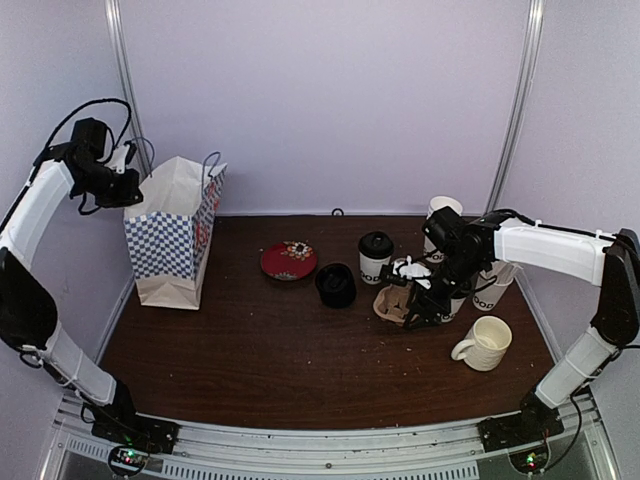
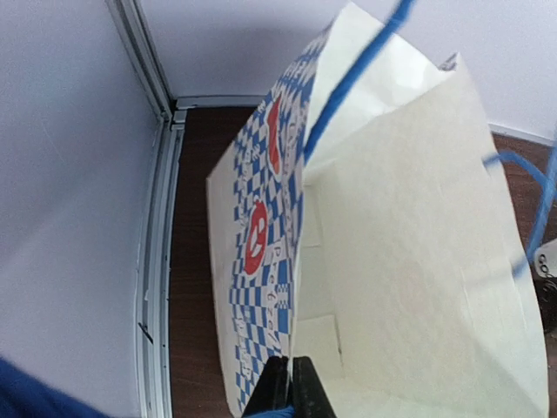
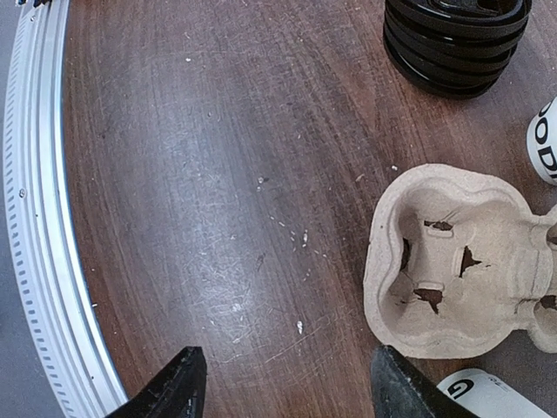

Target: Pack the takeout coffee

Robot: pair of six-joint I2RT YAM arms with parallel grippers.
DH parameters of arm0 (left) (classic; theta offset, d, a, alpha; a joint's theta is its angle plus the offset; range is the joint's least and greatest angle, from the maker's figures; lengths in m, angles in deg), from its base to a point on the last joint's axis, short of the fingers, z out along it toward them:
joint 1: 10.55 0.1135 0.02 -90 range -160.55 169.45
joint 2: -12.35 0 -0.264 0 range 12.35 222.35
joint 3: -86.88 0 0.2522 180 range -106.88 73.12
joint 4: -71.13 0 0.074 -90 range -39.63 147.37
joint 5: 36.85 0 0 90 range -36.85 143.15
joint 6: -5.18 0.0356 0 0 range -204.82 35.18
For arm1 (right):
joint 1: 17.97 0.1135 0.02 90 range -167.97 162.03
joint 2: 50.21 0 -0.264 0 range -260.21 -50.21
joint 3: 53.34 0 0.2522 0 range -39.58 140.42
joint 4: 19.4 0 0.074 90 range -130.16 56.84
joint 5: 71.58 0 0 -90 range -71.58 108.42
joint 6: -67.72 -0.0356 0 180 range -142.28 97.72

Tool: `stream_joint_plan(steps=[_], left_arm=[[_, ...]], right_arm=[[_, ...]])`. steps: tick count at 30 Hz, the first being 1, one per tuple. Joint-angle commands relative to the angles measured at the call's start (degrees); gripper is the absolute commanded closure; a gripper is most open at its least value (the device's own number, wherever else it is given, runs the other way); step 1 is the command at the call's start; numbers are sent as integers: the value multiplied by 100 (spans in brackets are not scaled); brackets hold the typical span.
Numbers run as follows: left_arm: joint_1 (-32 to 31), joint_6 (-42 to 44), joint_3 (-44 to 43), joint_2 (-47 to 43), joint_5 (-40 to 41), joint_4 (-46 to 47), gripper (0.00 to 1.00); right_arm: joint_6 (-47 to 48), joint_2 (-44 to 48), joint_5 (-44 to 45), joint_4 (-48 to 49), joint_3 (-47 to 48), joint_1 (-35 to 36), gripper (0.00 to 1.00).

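Pale lilac walls enclose a dark wooden table [image 1: 250, 350]. At far left, the left gripper [image 2: 291, 392] is raised off the surface with its fingers pinched together on the top rim of a blue-checked paper bag [image 1: 170, 240], which stands upright with its mouth open near the left wall. Right of the bag lies a red saucer [image 1: 289, 260], then a stack of black lids [image 1: 335, 284].

Behind and right of the lids stands one lidded cup [image 1: 375, 256], white with a black dome lid, on the table and apart from the carrier. The pulp carrier [image 3: 452, 261] lies flat just in front of it, wells up; the well in view holds only bare pulp.

The right gripper [image 3: 283, 392] hangs over the carrier's near side, fingers spread wide, holding nothing. Further lettered cups [image 1: 490, 295] sit behind the right arm, partly hidden. A cream mug [image 1: 485, 343] stands nearest the front right.
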Motion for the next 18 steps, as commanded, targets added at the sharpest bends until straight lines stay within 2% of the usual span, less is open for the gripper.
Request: stream_joint_plan(steps=[1, 7, 10, 18], left_arm=[[16, -302, 610, -1235, -1005, 435, 100], [-99, -659, 1263, -2305, -2201, 394, 100], [-385, -678, 1435, -2556, -2828, 232, 100], [-823, -577, 1570, -2902, -3345, -361, 100]], right_arm=[[-139, 28, 160, -200, 196, -15, 32], [-174, 27, 450, -256, 171, -17, 33], [-122, -148, 685, -336, 164, 40, 27], [-139, -663, 1373, -173, 441, 343, 22]])
